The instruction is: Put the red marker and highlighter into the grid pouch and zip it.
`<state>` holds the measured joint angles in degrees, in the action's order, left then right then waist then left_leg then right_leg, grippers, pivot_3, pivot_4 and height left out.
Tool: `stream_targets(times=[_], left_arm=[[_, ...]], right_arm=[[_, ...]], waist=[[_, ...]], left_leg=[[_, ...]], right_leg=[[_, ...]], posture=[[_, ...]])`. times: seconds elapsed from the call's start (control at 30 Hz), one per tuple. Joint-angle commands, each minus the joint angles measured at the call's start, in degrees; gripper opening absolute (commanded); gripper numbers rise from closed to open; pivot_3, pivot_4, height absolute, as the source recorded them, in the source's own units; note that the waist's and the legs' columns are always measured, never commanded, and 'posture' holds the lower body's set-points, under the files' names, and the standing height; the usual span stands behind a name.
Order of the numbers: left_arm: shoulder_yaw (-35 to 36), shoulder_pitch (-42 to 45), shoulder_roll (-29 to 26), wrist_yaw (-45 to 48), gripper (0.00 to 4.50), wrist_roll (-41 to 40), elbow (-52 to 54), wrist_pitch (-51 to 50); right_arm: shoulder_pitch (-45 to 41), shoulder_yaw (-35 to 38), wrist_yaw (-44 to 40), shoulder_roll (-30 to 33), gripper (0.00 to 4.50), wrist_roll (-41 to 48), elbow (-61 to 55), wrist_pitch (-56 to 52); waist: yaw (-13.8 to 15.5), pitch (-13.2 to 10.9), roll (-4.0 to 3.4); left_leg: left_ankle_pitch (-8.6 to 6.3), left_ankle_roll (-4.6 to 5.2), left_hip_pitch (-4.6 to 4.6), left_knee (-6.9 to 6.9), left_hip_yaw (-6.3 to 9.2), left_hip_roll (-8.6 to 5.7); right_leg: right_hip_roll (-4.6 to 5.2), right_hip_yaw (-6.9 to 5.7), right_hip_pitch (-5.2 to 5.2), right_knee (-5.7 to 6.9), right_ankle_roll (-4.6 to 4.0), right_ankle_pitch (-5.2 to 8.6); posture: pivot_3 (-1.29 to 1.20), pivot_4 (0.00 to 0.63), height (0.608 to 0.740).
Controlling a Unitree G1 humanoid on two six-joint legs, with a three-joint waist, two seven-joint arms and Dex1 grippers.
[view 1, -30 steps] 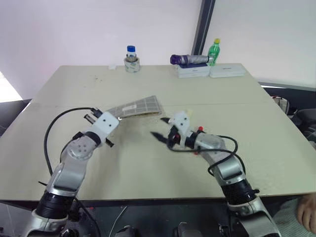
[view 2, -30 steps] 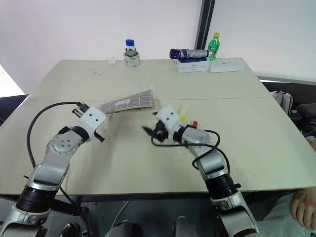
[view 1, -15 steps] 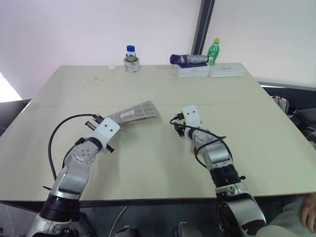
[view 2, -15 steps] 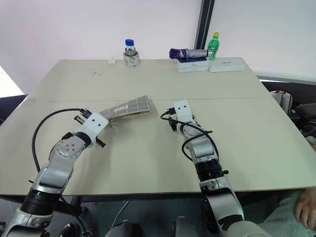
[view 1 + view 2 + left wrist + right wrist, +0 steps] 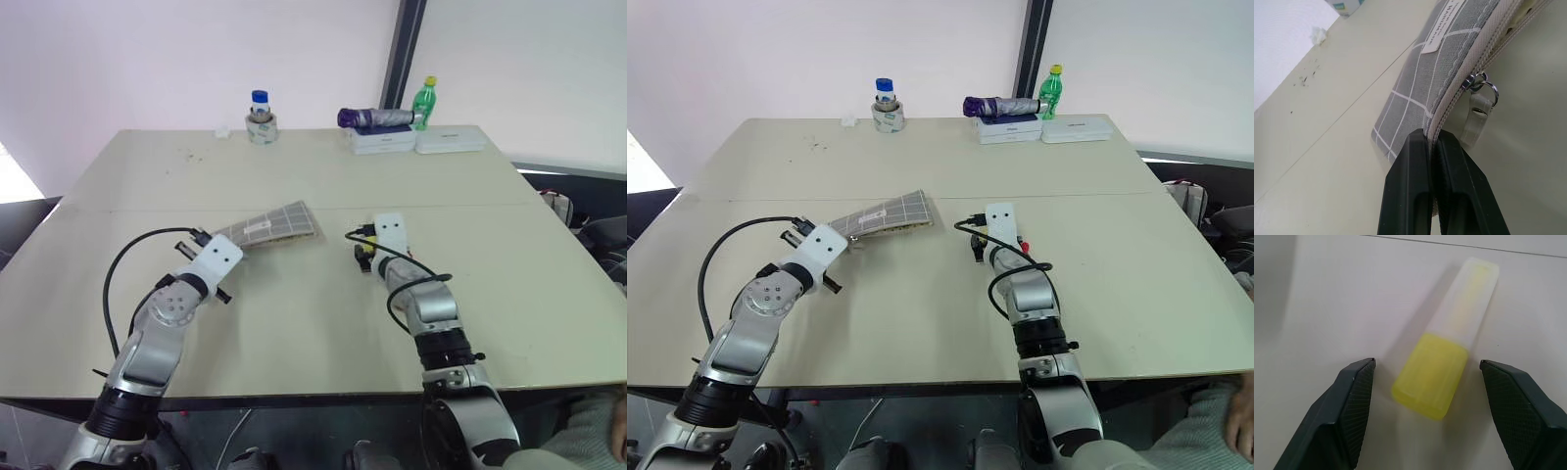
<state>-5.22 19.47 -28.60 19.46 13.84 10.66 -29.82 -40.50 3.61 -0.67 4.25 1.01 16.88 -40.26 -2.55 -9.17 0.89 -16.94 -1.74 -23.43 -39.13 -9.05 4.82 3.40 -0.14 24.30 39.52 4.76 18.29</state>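
The grid pouch [image 5: 269, 223], grey with white lines, lies left of the table's middle with its near end lifted. My left gripper [image 5: 1432, 141] is shut on the pouch's [image 5: 1449, 54] edge beside the zipper pull [image 5: 1480, 90]. The yellow highlighter [image 5: 1449, 367] lies flat on the table between the fingers of my right gripper [image 5: 1426, 366]. That gripper is open, with a gap to the highlighter on both sides. A small red bit of the red marker [image 5: 1020, 239] shows just right of my right hand; the rest is hidden.
At the table's far edge stand a blue-capped bottle in a tape roll [image 5: 261, 117], a purple folded umbrella on white boxes [image 5: 377, 119] and a green bottle [image 5: 424, 101]. A person's hand [image 5: 1239, 431] shows at the near right corner.
My right gripper swung from pointing left to pointing forward and sank onto the table around the highlighter. The left gripper kept its hold on the pouch.
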Motion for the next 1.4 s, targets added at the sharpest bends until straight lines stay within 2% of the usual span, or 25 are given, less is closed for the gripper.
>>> stream_targets(times=[0.03, 0.13, 0.23, 0.4, 0.57, 0.7, 0.83, 1.0, 1.1, 1.4], left_arm=[[0.3, 1.2, -0.2, -0.3, 0.0, 0.7, 2.0, 0.5], [0.2, 1.1, -0.3, -0.1, 0.0, 0.8, 2.1, 0.4], [0.1, 1.1, -0.3, 0.0, 0.0, 0.8, 2.1, 0.5], [0.5, 1.3, -0.9, 0.4, 0.0, 0.6, 1.4, 1.3], [0.7, 1.8, -1.5, 0.9, 0.0, 0.2, 0.1, 2.3], [0.5, 2.7, -1.7, 1.3, 0.0, 0.0, -1.7, 3.8], [0.2, 3.7, -1.3, 1.4, 0.0, 0.1, -2.5, 4.6], [-0.1, 4.3, -0.9, 2.0, 0.0, -0.3, -2.0, 4.9], [-0.5, 4.4, -0.8, 2.7, 0.0, -0.5, -1.3, 5.1], [-1.4, 3.8, -0.4, 3.9, 0.0, -0.4, 0.1, 6.8]], right_arm=[[-1.2, 0.4, -0.6, 0.4, 2.19, 0.6, 0.8, 1.0], [-1.5, -0.7, -0.8, 1.5, 0.87, -0.5, 0.5, 1.9], [-1.2, -2.5, -3.6, 3.4, 0.87, -0.8, -1.6, 4.7], [1.3, -4.1, -15.3, 9.9, 0.87, 2.2, -8.6, 7.4], [7.1, -4.4, -38.6, 20.5, 0.87, 12.7, -20.1, 9.9], [9.7, -4.9, -47.5, 24.3, 0.87, 22.0, -28.6, 2.4], [10.4, -9.0, -44.5, 21.3, 0.87, 21.4, -30.7, -0.2], [11.5, -15.2, -41.2, 18.7, 0.87, 15.8, -28.2, 3.4], [10.1, -15.3, -38.1, 16.4, 0.87, 13.9, -25.0, 5.0], [8.2, -14.8, -36.1, 15.1, 0.87, 12.0, -20.1, 7.3]], waist=[[0.1, 0.0, 0.0], [0.1, 0.0, 0.0], [0.1, 0.0, 0.0], [0.1, 0.0, 0.0], [0.5, 0.0, 0.0], [0.2, 0.0, 0.0], [0.1, 0.0, 0.01], [0.9, 0.0, 0.01], [1.5, 0.0, 0.01], [1.7, 0.0, 0.01]], left_leg=[[0.0, 0.0, 0.0, 0.0, 0.0, 0.0], [0.0, 0.0, 0.0, 0.0, -0.01, -0.01], [0.0, 0.0, 0.0, 0.0, 0.0, -0.01], [0.0, 0.0, 0.0, 0.03, 0.0, -0.01], [0.0, 0.01, -0.03, 0.03, 0.01, -0.02], [-0.01, 0.01, -0.03, 0.04, 0.03, 0.0], [-0.01, 0.01, -0.02, 0.03, 0.07, 0.03], [-0.01, 0.03, -0.04, 0.0, 0.04, -0.02], [-0.01, 0.03, -0.04, -0.02, 0.04, -0.02], [-0.01, 0.03, -0.04, -0.03, 0.02, -0.02]], right_leg=[[0.0, 0.0, 0.0, 0.0, 0.0, 0.0], [0.02, 0.0, 0.0, 0.0, 0.0, 0.0], [0.02, 0.0, 0.0, 0.0, 0.0, 0.0], [0.01, 0.0, 0.01, -0.04, 0.0, 0.0], [0.0, 0.0, 0.0, -0.11, 0.0, 0.0], [-0.03, 0.01, -0.01, -0.14, 0.0, 0.0], [-0.08, 0.0, -0.01, -0.11, -0.01, -0.01], [-0.01, 0.01, -0.01, -0.14, -0.01, -0.01], [-0.01, 0.0, -0.01, -0.14, -0.01, -0.01], [-0.01, 0.0, -0.01, -0.14, -0.01, -0.01]], posture=[[0.0, 0.15, 0.74], [0.0, 0.15, 0.74], [0.0, 0.15, 0.74], [0.0, 0.15, 0.74], [0.0, 0.15, 0.74], [0.0, 0.15, 0.74], [0.0, 0.15, 0.74], [0.0, 0.15, 0.74], [0.0, 0.15, 0.74], [0.0, 0.15, 0.74]])
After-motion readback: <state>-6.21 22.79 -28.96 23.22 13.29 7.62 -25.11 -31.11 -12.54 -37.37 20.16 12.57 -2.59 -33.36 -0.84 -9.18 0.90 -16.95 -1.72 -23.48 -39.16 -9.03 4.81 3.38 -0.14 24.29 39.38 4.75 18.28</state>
